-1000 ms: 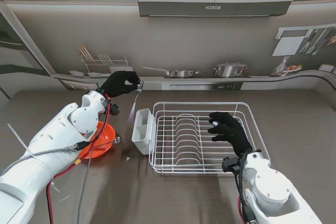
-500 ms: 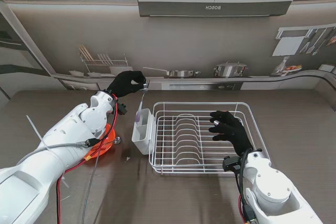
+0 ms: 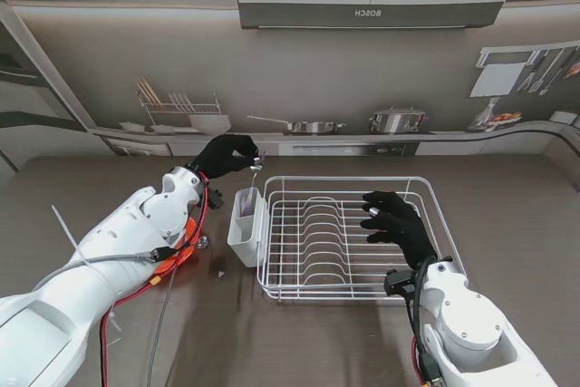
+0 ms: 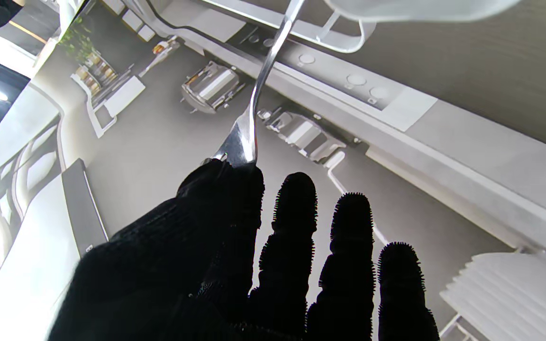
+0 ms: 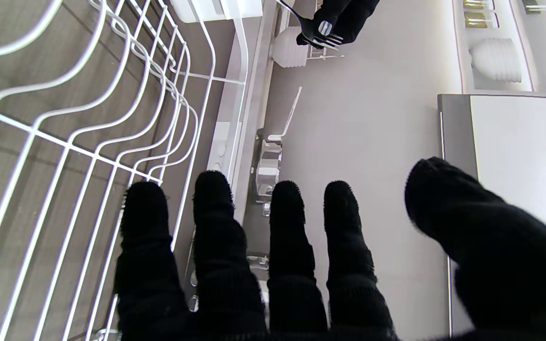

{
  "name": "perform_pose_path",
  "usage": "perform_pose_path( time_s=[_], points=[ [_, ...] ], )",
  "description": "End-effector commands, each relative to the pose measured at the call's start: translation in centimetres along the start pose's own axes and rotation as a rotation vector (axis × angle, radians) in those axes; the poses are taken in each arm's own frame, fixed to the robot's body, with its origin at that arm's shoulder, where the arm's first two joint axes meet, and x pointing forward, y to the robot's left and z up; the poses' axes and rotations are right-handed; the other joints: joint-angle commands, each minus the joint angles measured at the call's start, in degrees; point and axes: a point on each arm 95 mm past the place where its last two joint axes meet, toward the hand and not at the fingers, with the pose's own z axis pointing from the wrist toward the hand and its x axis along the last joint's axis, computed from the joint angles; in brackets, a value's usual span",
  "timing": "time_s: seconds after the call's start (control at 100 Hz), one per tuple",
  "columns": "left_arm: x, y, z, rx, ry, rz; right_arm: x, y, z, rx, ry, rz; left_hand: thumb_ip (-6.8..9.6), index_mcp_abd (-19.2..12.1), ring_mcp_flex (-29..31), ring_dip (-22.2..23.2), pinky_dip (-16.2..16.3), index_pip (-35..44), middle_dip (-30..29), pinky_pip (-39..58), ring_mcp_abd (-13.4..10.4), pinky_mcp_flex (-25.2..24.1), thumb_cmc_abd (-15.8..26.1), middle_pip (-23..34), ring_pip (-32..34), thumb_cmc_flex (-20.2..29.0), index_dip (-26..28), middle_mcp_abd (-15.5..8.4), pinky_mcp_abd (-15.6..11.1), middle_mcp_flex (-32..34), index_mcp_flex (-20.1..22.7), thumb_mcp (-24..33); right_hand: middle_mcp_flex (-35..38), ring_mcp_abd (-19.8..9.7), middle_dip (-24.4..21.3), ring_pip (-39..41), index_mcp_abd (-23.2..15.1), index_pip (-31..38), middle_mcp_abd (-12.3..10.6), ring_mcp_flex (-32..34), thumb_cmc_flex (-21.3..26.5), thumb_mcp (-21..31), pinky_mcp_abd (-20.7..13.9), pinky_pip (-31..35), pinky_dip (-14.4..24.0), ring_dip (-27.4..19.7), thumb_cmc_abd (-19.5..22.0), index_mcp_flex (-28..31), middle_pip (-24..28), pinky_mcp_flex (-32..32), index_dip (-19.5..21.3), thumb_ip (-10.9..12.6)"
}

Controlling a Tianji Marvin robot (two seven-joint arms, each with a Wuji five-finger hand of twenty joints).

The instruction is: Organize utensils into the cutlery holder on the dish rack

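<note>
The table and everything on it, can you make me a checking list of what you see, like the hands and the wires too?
Surface: brown wood-look table, bare at the right.
Job's things: white wire dish rack with a white cutlery holder on its left side; a fork hangs handle-down over the holder.
Clutter: orange bowl left of the holder, partly hidden by the left arm.
Hands: left hand pinches the fork's tine end; right hand hovers spread over the rack, holding nothing.
Cables: red and grey cables run along the left arm.
Surroundings: printed kitchen backdrop behind the table.
</note>
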Motion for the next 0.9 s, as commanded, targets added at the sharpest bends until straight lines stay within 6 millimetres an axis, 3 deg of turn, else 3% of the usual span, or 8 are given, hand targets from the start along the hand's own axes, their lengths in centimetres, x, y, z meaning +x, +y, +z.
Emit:
perform_pose_path(
  time_s=[0.0,0.13,0.3,0.56,0.67,0.89],
  points=[
    [-0.2,0.4,-0.3,-0.026,-0.005,-0.001,-0.1,-0.4,-0.1,0.012,-0.002,0.016,4.30,-2.9,-1.2,0.1,-0.1,0.4,-1.4,-1.6,0.2,-1.5,2.9,-0.4,-1.3,4.5,-1.0,0.4,0.0,-1.2,2.7,-0.7,0.9,0.3,-0.3,0.1,0.0,0.6,0.1,1.6,-1.7,-0.7,0.9,-0.4,0.6,0.3,1.2,-0.6,0.0,0.3,-0.9,0.1],
    [-0.3,0.5,-0.7,-0.035,-0.012,-0.006,-0.1,-0.4,-0.1,0.012,-0.004,0.020,6.12,-2.2,-2.0,-0.4,0.2,-3.1,-5.0,-2.9,0.5,-1.7,3.9,-1.6,-2.4,6.7,-4.8,1.2,0.1,-2.2,3.5,-5.0,0.8,0.3,-0.3,0.1,0.1,0.6,0.4,1.7,-1.7,-0.7,0.9,-0.4,0.6,0.3,1.2,-0.6,0.0,0.3,-0.9,0.1],
    [-0.3,0.5,-1.0,-0.044,-0.015,-0.001,-0.1,-0.4,-0.2,0.015,-0.005,0.023,7.08,-2.0,-2.7,-1.6,0.5,-7.5,-12.4,-4.6,0.6,-1.9,4.9,-3.5,-4.5,8.9,-8.2,1.9,0.3,-3.4,4.4,-7.8,0.8,0.3,-0.3,0.1,0.1,0.6,0.4,1.7,-1.7,-0.7,1.0,-0.4,0.6,0.4,1.3,-0.5,-0.1,0.3,-0.9,0.1],
    [-0.5,0.1,-1.8,-0.064,-0.020,0.019,-0.1,-0.5,-0.1,0.017,-0.005,0.024,7.22,-1.3,-2.8,-1.9,0.6,-12.5,-16.7,-6.5,0.6,-1.8,3.4,-3.8,-5.5,8.0,-10.5,2.1,0.6,-4.2,4.5,-9.1,0.8,0.3,-0.3,0.1,0.1,0.6,0.5,1.7,-1.7,-0.7,1.0,-0.4,0.6,0.4,1.3,-0.5,-0.1,0.3,-0.9,0.1],
    [-0.4,0.0,-2.1,-0.072,-0.019,0.031,-0.1,-0.5,-0.1,0.018,-0.005,0.024,7.35,-1.1,-2.9,-1.9,1.2,-15.4,-23.7,-7.4,0.7,-1.8,2.2,-3.6,-5.9,7.5,-10.8,2.1,0.8,-4.6,4.7,-10.2,0.8,0.3,-0.3,0.1,0.2,0.6,0.5,1.7,-1.7,-0.7,1.0,-0.4,0.6,0.4,1.2,-0.4,-0.1,0.3,-0.9,0.1],
    [-0.4,-0.3,-2.7,-0.086,-0.018,0.057,-0.1,-0.5,-0.1,0.021,-0.005,0.023,7.32,0.4,-3.7,-2.3,1.2,-22.0,-27.0,-8.8,1.0,-1.8,-0.4,-4.4,-6.9,6.0,-14.7,2.6,1.1,-6.3,2.1,-11.5,1.0,0.3,-0.3,0.2,0.1,0.6,0.2,1.8,-1.7,-0.7,0.9,-0.3,0.6,0.4,1.3,-0.5,0.0,0.4,-0.9,0.1]
  ],
)
